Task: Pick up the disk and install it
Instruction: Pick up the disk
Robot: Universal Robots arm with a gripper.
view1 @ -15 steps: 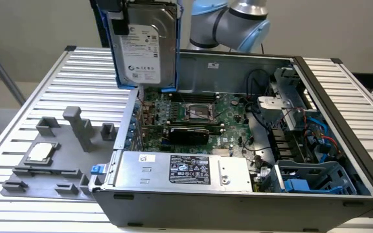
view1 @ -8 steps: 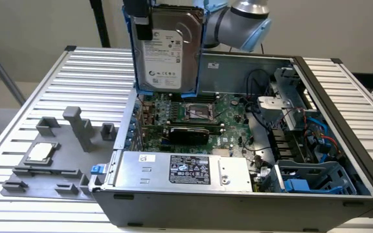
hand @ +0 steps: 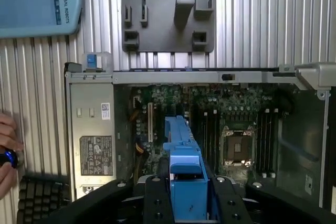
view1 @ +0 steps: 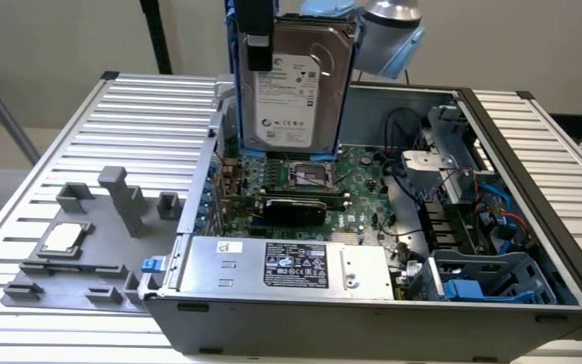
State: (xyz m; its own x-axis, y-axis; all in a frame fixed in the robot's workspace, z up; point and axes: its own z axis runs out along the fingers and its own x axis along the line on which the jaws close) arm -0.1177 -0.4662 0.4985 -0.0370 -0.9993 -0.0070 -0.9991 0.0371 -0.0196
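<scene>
The disk (view1: 296, 83), a silver-grey hard drive with a white label and blue rails, hangs upright above the open computer case (view1: 564, 250), over the back of the motherboard (view1: 301, 186). My gripper (view1: 261, 45) holds it from above, with a black finger (view1: 258, 53) pressed on the labelled face. In the wrist view the disk (hand: 182, 150) shows edge-on as a blue rail, clamped between the black fingers (hand: 155, 198) of my gripper (hand: 185, 195), with the motherboard (hand: 231, 129) below it.
A grey power-supply box (view1: 281, 265) lies along the case's near side. A blue-grey drive cage (view1: 493, 277) sits at the exterior view's right. A grey fixture plate (view1: 89, 258) holds a small silver chip (view1: 64, 236). A person's hand (hand: 5, 150) is beside the case.
</scene>
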